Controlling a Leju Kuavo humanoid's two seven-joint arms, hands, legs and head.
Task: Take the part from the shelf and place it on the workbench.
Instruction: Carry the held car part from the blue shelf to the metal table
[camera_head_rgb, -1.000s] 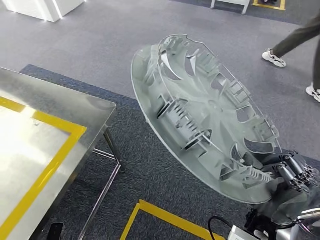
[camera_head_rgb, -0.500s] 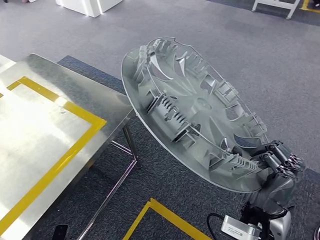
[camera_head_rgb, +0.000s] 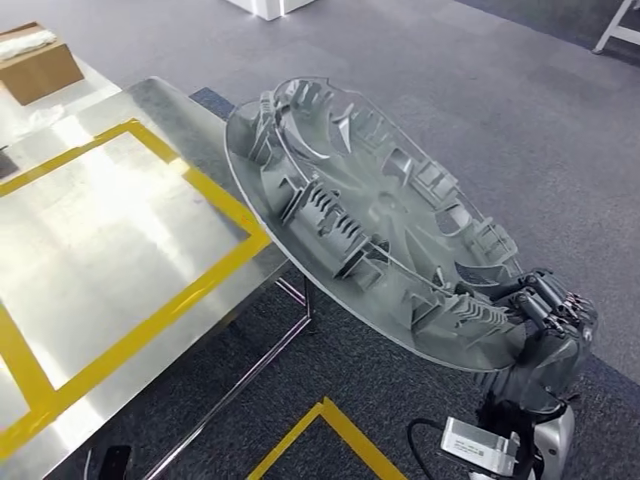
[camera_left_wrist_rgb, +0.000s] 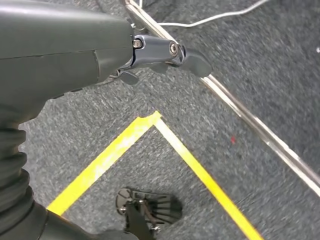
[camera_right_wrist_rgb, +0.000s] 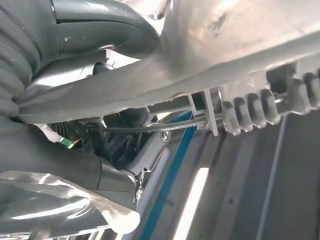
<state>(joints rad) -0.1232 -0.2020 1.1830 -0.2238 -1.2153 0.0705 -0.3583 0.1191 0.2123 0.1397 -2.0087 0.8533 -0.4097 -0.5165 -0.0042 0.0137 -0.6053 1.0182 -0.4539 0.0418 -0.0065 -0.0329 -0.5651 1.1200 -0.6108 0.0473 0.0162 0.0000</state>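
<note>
The part (camera_head_rgb: 377, 220) is a large silver wheel cover with ribs and cut-outs, held tilted in the air with its ribbed inner side towards me. My right hand (camera_head_rgb: 547, 330) grips its near right rim, fingers curled over the edge. The far left edge of the part hangs over the corner of the steel workbench (camera_head_rgb: 113, 230), which has a yellow taped rectangle. In the right wrist view the part's rim (camera_right_wrist_rgb: 234, 45) lies against my right hand (camera_right_wrist_rgb: 75, 30). My left hand (camera_left_wrist_rgb: 162, 52) hangs over the carpet, fingers stretched out, holding nothing.
A cardboard box (camera_head_rgb: 38, 62) sits on a white table beyond the workbench. Chrome table legs (camera_head_rgb: 302, 300) run under the workbench's corner. Yellow floor tape (camera_head_rgb: 332, 425) marks the grey carpet below the part. A white stand (camera_head_rgb: 264, 8) is far back.
The whole view has swung left: the workbench now takes up more of the picture and the walking person is out of it. The part stays in my right hand, now nearer the table corner.
</note>
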